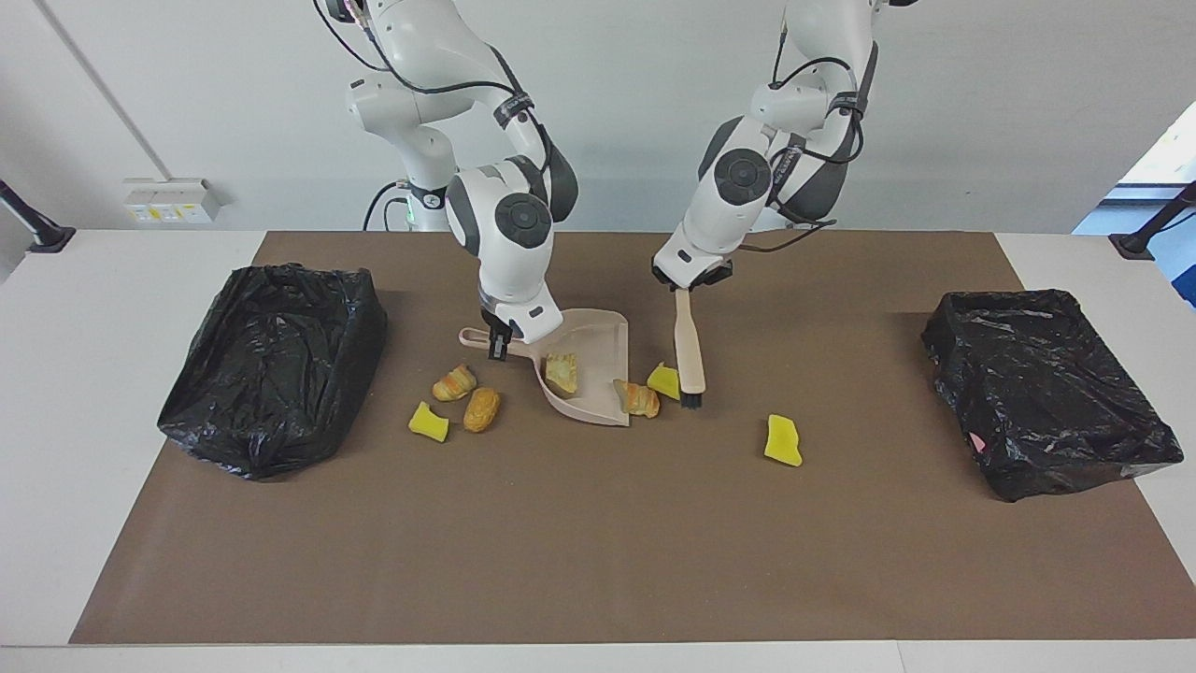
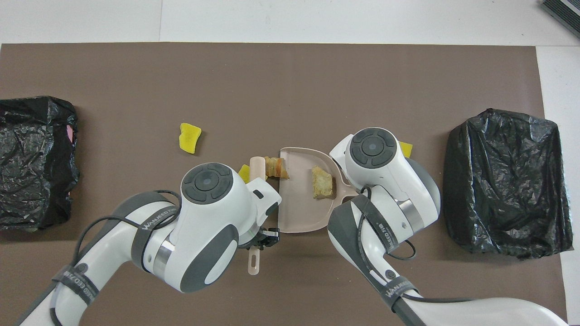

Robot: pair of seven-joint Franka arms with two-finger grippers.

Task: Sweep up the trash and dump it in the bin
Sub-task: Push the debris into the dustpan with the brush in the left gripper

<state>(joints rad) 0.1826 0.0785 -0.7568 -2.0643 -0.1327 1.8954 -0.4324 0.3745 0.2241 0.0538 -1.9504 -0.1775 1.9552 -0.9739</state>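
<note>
My right gripper [image 1: 500, 341] is shut on the handle of the beige dustpan [image 1: 598, 360], which lies flat on the mat. One tan piece of trash [image 1: 561, 372] lies in the pan [image 2: 301, 203], and a croissant-like piece [image 1: 637, 399] sits at its lip. My left gripper [image 1: 687, 279] is shut on the beige brush [image 1: 690, 346], held roughly level, bristles down above the mat beside a yellow chunk [image 1: 664, 380]. Another yellow chunk [image 1: 783, 439] lies toward the left arm's end. Three more bits [image 1: 454, 381] lie beside the pan toward the right arm's end.
Two bins lined with black bags stand on the brown mat, one bin [image 1: 271, 365] at the right arm's end and the other bin [image 1: 1046, 388] at the left arm's end. White table [image 1: 56, 393] borders the mat.
</note>
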